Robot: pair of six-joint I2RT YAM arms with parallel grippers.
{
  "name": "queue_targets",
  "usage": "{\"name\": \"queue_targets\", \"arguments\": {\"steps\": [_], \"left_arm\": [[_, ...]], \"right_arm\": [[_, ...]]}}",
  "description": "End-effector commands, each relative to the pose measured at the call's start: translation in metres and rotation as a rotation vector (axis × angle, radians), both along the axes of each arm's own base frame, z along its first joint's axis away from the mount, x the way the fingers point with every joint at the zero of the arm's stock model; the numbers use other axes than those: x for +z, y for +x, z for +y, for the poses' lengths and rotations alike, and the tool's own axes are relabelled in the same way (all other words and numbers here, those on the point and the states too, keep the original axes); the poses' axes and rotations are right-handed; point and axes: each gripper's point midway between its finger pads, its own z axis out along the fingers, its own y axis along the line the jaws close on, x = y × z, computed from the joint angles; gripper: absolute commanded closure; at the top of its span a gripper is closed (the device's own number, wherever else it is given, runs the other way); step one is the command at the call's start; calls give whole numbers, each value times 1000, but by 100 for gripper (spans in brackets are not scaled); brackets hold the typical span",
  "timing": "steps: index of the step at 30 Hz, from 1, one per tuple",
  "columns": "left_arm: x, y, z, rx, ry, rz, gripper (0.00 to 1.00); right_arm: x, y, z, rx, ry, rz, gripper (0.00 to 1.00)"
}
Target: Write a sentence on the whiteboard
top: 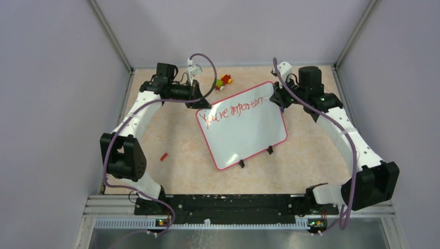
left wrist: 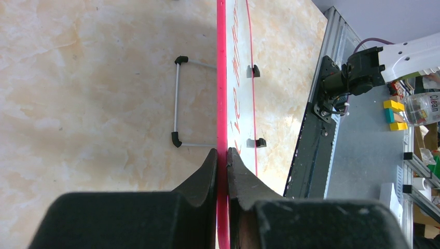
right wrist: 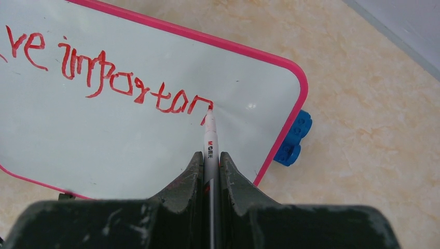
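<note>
The whiteboard (top: 249, 136), white with a pink rim, lies tilted in the middle of the table. The sentence (top: 233, 110) in red along its far edge reads "You're importan". My left gripper (top: 200, 104) is shut on the board's far left corner; the left wrist view shows its jaws (left wrist: 222, 151) clamping the pink rim (left wrist: 221, 78) edge-on. My right gripper (right wrist: 210, 154) is shut on a white marker (right wrist: 209, 136), whose red tip touches the whiteboard (right wrist: 129, 129) at the end of the last letter of the sentence (right wrist: 109, 78).
A blue brick (right wrist: 293, 137) sits under the board's far right corner. Small coloured toy bricks (top: 224, 81) lie near the back wall. A little red piece (top: 164, 156) lies on the table to the left. Two black clips (top: 255, 157) stick out from the board's near edge.
</note>
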Motion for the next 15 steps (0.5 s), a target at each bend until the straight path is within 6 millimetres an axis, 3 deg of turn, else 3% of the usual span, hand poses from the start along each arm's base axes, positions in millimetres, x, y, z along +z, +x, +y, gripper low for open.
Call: {"name": "queue_targets", "arguments": {"steps": [1, 8, 15], "left_arm": [[6, -3, -7, -32, -9, -21, 100], [4, -3, -7, -30, -7, -18, 100], [3, -3, -7, -31, -7, -14, 100]], "right_arm": [[16, 14, 0, -15, 16, -50, 100], [9, 21, -7, -40, -6, -47, 100], [4, 27, -30, -91, -24, -41, 100]]}}
